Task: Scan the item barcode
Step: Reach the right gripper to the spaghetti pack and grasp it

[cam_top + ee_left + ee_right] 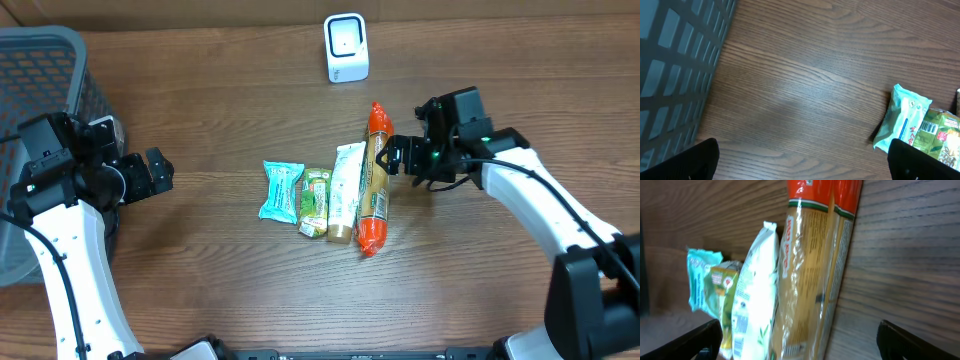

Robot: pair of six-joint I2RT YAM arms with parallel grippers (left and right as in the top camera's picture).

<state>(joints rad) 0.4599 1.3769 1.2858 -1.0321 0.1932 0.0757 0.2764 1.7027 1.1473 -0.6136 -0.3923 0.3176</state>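
Plainly, left pincer (160,172) and right pincer (392,157) gape empty (left wrist view crops the green packet (941,136)).

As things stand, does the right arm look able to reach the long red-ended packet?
Probably yes. The right gripper is open just beside the long red-ended packet, with nothing between them; only the white packet crowds its far side.

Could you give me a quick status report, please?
Left tool open, empty. Right tool open beside long orange packet. Scanner unobstructed.
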